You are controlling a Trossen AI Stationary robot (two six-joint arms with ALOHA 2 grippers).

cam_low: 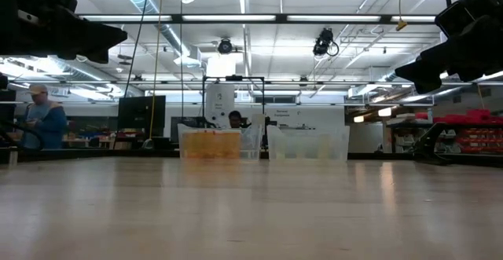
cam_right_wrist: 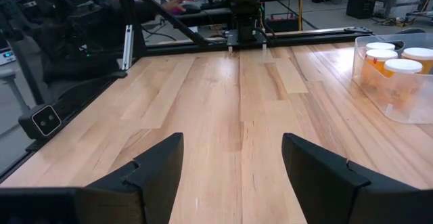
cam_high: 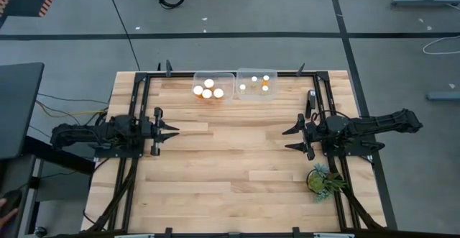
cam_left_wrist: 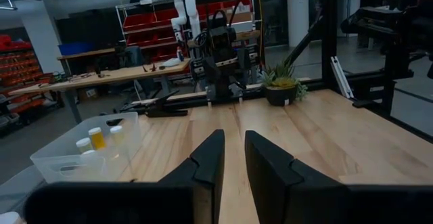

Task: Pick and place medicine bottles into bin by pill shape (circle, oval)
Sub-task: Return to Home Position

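Note:
All the medicine bottles I see stand in two clear bins at the middle of the table's far edge. The left bin (cam_high: 213,85) holds several larger-capped orange bottles (cam_high: 208,89), which also show in the right wrist view (cam_right_wrist: 402,75). The right bin (cam_high: 256,82) holds several smaller-capped bottles (cam_high: 259,83), which also show in the left wrist view (cam_left_wrist: 97,137). My left gripper (cam_high: 177,130) hovers at the table's left, empty, shut but for a narrow slit (cam_left_wrist: 234,158). My right gripper (cam_high: 286,140) hovers at the table's right, wide open and empty (cam_right_wrist: 232,158).
A small green potted plant (cam_high: 321,179) stands near the table's right front, close beside my right arm. Black frame rails (cam_high: 141,94) run along the table's left, right and far edges. Bare wood (cam_high: 230,159) lies between the two grippers. People show in the room beyond (cam_low: 43,122).

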